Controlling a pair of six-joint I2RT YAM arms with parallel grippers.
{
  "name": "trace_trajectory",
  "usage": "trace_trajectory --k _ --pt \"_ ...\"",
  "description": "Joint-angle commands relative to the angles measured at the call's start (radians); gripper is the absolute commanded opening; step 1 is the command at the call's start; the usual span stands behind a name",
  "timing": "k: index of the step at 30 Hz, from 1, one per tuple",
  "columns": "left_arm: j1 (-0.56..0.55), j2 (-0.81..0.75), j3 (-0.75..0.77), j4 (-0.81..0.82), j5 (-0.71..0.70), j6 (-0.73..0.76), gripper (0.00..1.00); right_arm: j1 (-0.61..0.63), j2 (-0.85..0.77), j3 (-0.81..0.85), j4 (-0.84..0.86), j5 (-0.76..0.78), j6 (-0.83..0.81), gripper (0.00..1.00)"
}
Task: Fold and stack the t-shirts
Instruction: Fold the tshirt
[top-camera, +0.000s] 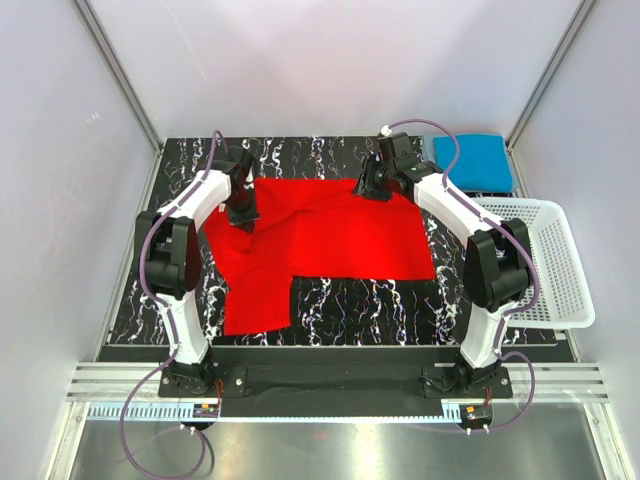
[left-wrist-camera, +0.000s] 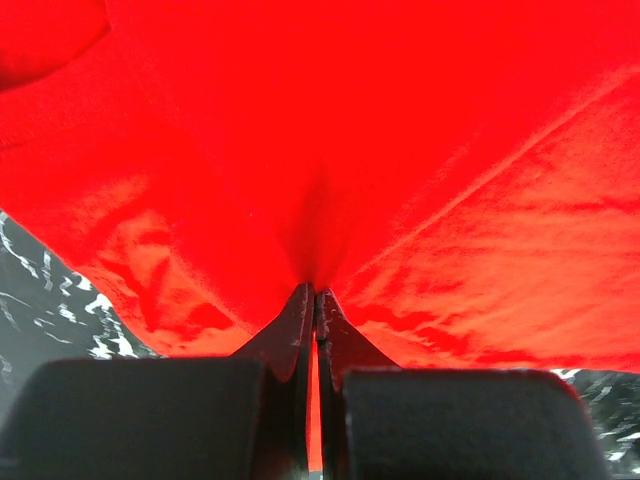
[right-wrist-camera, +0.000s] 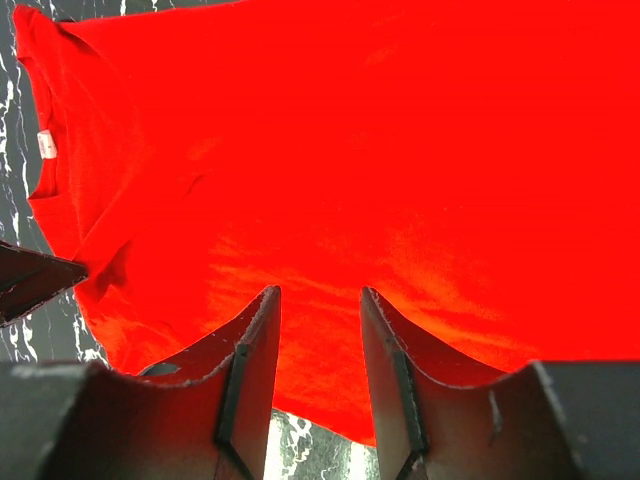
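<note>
The bright red t-shirt (top-camera: 330, 235) lies spread on the black marbled table, with one part hanging down toward the near left. My left gripper (top-camera: 243, 212) is shut on a pinch of the red t-shirt (left-wrist-camera: 300, 180) at its far left part. My right gripper (top-camera: 372, 187) is open, its fingers (right-wrist-camera: 250, 340) standing over the far right edge of the red t-shirt (right-wrist-camera: 380, 170) with nothing between them. A bright blue t-shirt (top-camera: 473, 162) lies folded at the far right corner. The grey-blue t-shirt is out of view.
A white mesh basket (top-camera: 545, 262) stands at the right edge of the table. White walls and metal frame posts close in the far side. Bare marbled table (top-camera: 360, 300) shows at the near middle.
</note>
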Motion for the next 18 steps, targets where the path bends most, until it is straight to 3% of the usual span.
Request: trace_trajectory --k 1,9,14,18 --pt "-0.004 -0.06 0.042 -0.003 0.039 -0.094 0.02 -0.004 -0.012 -0.003 0.021 -0.024 -0.002 0.45" --pt "-0.013 -0.05 -0.024 0.058 0.142 -0.186 0.09 -0.004 -0.004 0.003 0.024 -0.03 0.007 0.45" --pt "-0.01 -0.096 -0.047 0.101 0.164 -0.186 0.34 -0.004 0.003 0.002 0.02 -0.035 0.004 0.45" --pt "0.045 -0.147 -0.057 0.171 0.159 -0.168 0.48 -0.004 0.0 -0.002 0.017 -0.041 0.006 0.45"
